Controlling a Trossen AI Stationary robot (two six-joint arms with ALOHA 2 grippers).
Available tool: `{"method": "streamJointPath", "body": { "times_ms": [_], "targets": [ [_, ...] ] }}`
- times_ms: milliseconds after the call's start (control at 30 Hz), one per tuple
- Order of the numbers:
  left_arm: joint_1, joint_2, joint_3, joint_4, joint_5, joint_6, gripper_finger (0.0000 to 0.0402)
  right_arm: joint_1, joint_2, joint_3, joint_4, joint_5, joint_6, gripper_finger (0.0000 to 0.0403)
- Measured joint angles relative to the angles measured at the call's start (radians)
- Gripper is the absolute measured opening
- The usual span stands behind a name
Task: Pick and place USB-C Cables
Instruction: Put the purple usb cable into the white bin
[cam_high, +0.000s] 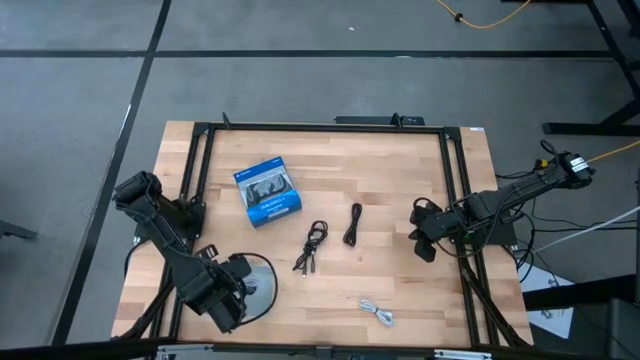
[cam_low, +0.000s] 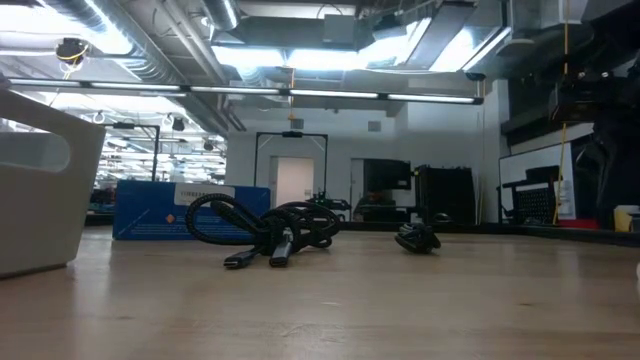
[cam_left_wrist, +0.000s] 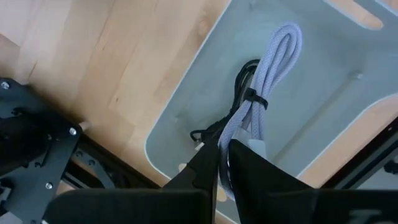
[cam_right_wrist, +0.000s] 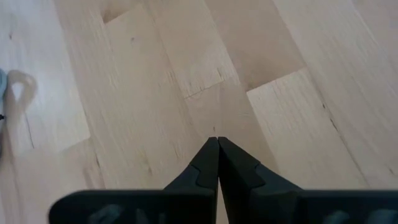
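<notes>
two arms work at the wooden table. taking the blue box as the landmark: the left gripper hangs over the white bin, which sits toward the near edge from the box and slightly left of it. its fingers are nearly closed around the end of a white cable, whose looped bundle hangs down inside the bin above a black cable lying on the bin floor. just right of the box and a little nearer lies a loose black coil, and further right a tighter black bundle. another white cable lies well to the box's right, close to the near edge. far right of the box, at the table's edge, the right gripper waits with fingers pressed together, holding nothing, over bare wood.
</notes>
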Motion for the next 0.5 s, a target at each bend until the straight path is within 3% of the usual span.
{"method": "streamJointPath", "body": {
  "times_ms": [500],
  "targets": [
    [0.014, 0.000, 0.000, 0.002, -0.003, 0.008, 0.0034, 0.000, 0.000, 0.000, 0.000, -0.028, 0.000, 0.0014]
  ]
}}
